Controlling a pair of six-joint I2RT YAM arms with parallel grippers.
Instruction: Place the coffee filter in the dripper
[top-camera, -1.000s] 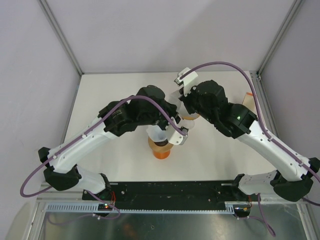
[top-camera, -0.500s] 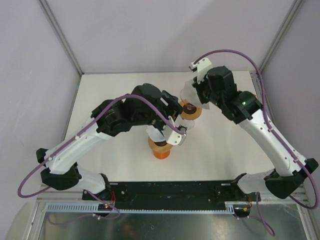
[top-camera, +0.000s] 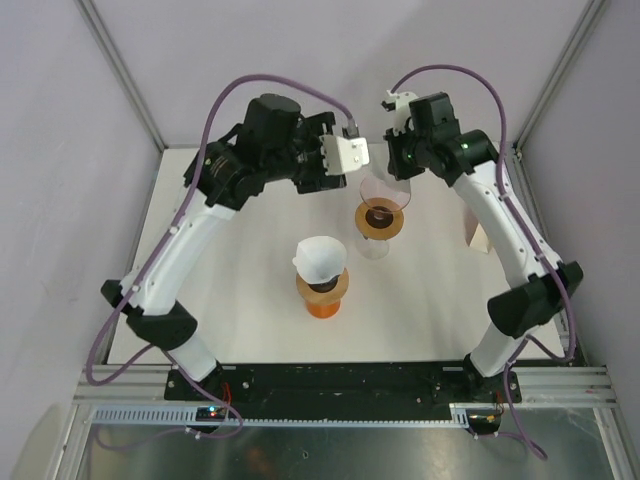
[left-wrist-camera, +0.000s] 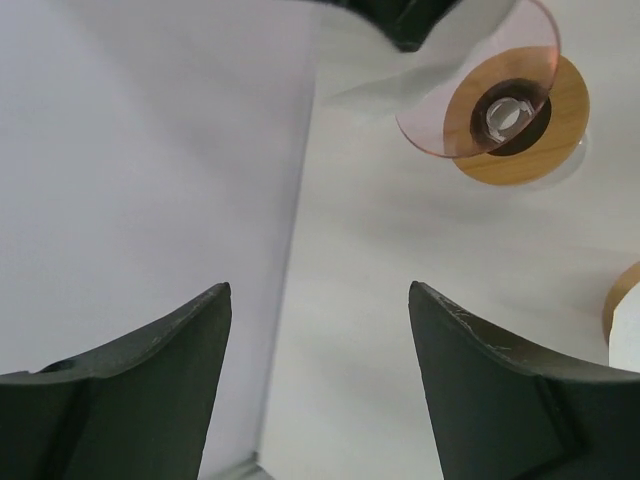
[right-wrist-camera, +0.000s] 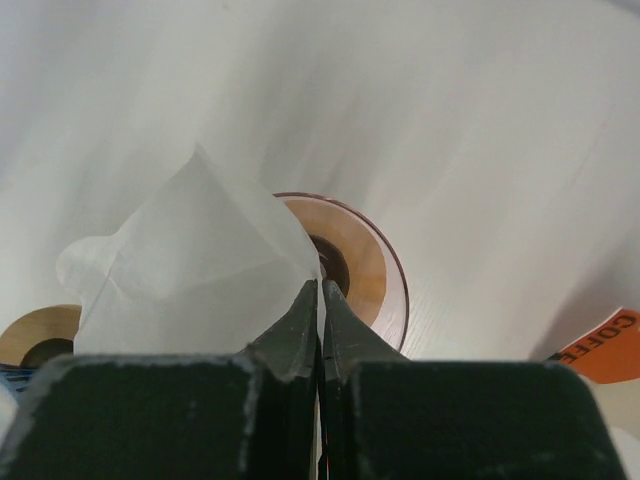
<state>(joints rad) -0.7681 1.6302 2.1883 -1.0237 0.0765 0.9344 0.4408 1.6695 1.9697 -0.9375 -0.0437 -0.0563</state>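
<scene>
White tabletop (top-camera: 230, 300), pale lilac walls (top-camera: 300, 60) all round. We've got the right claw (right-wrist-camera: 320, 290) pinching the paper filter (right-wrist-camera: 190, 270) just above the dripper (top-camera: 381, 220), about 1 o'clock from table centre; left claw (left-wrist-camera: 318, 290) gapes wide.

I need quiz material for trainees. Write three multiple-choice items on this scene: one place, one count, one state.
1. Which dripper stands nearer the arm bases? A the pink dripper B the orange dripper C neither
2. How many drippers stand on the table? A two B one C three
3. The right gripper is: A open B shut on a paper filter C shut on a dripper
Key: B, it lies lower in the top view; A, only those two show; B, its fingers pinch the filter's edge.
</scene>
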